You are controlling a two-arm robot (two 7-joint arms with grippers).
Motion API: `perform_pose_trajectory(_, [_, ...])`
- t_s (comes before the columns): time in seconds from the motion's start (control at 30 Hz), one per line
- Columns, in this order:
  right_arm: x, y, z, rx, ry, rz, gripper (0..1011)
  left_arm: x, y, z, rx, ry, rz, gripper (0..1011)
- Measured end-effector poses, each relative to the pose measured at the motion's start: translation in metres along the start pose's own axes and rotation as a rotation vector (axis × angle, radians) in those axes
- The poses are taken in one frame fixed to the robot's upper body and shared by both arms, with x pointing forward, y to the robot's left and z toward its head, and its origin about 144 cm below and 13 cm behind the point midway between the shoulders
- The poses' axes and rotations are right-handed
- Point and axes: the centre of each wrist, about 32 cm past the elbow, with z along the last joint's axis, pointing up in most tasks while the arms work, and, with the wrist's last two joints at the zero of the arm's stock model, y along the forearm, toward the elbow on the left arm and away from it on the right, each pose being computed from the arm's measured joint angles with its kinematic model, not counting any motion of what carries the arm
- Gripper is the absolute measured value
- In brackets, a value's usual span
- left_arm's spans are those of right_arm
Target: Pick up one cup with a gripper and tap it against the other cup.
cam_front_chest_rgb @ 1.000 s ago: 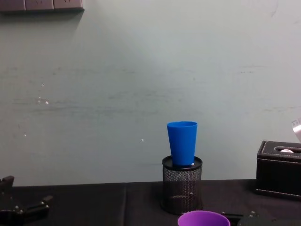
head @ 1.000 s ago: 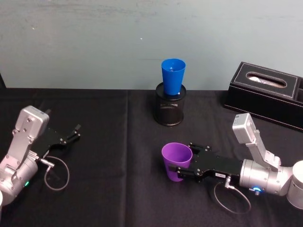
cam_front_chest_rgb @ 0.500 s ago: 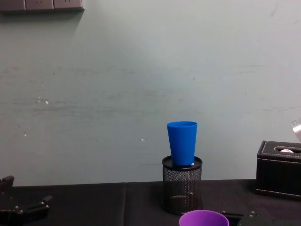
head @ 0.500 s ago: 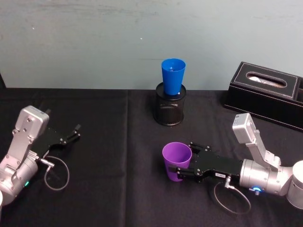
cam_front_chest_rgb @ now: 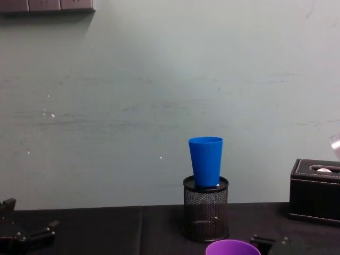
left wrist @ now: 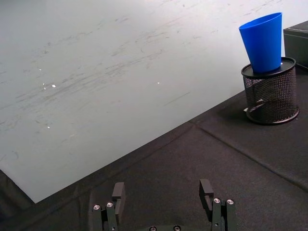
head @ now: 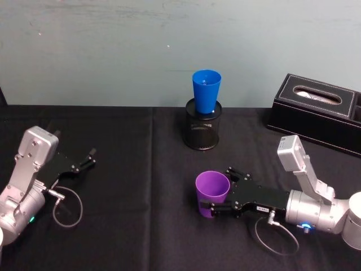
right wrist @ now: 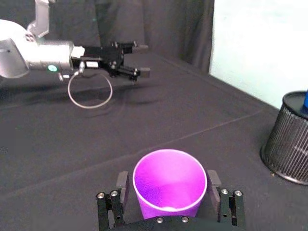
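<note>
The purple cup stands upright on the black cloth right of centre. My right gripper is open around it, one finger on each side of its wall. In the right wrist view the purple cup sits between the two black fingers; its rim peeks in at the bottom of the chest view. The blue cup stands on a black mesh holder behind it, well apart. My left gripper rests open at the far left, holding nothing.
A black tissue box sits at the back right. The mesh holder stands close to the pale wall. Black cloth covers the table between the two arms.
The right gripper around the purple cup has opened wider. The left arm and the blue cup have not moved.
</note>
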Motion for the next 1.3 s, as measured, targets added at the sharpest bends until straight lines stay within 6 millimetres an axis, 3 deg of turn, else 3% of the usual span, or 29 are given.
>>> perform_pose_trajectory(0.33, [-0.007,-0.008,0.008,0.22,-0.059,-0.024,1003,0.0,0.0,0.0,0.0,0.0,0.0,1011])
perform_pose_trajectory(0.53, [-0.015,-0.013,0.013,0.265,-0.094,-0.167,1003,0.0,0.0,0.0,0.0,0.0,0.0,1012])
perform_pose_trajectory(0.63, [-0.023,-0.016,0.014,0.234,-0.114,-0.361,1003,0.0,0.0,0.0,0.0,0.0,0.0,1012])
perform_pose_trajectory(0.87, [-0.03,-0.013,0.014,0.089,-0.103,-0.625,1003,0.0,0.0,0.0,0.0,0.0,0.0,1011])
perform_pose_trajectory(1.07, [-0.03,-0.008,0.013,-0.018,-0.088,-0.73,1003,0.0,0.0,0.0,0.0,0.0,0.0,1012])
perform_pose_trajectory(1.3, [-0.028,-0.008,0.012,-0.032,-0.071,-0.725,1003,0.0,0.0,0.0,0.0,0.0,0.0,1011])
